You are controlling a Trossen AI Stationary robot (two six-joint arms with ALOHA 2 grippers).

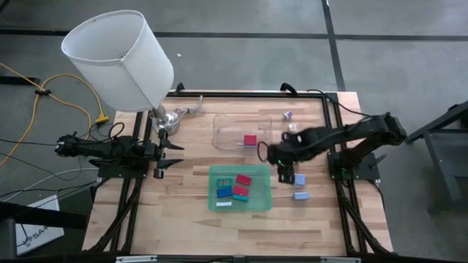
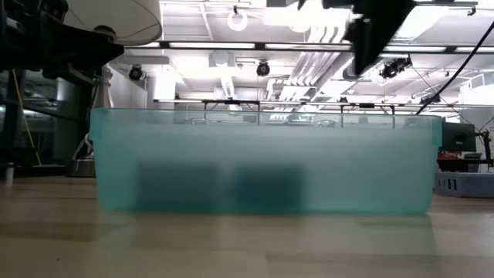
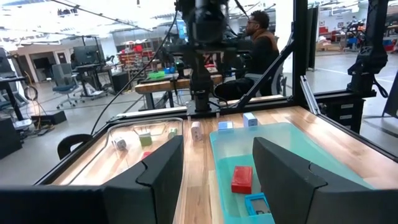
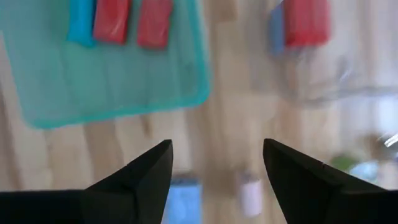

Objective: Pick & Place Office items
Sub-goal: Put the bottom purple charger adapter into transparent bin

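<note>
right gripper (image 1: pixel 273 155) open, empty, hovering over tabletop (image 1: pixel 190 212) right of clear tray (image 1: pixel 227 128) and green tray (image 1: pixel 259 204) | left gripper (image 1: pixel 170 152) open, parked at left edge | office items: red, teal blocks (image 1: pixel 240 188) in green tray; red block (image 1: pixel 250 141) in clear tray; pale blue blocks (image 1: pixel 300 196) loose on tabletop, right of green tray

Red, teal and white blocks (image 1: pixel 240 187) lie flat in green tray (image 1: pixel 216 203). Red block (image 1: pixel 250 141) in clear tray (image 1: pixel 219 124). Pale blue blocks (image 1: pixel 300 196) loose on bench (image 1: pixel 183 219).
</note>
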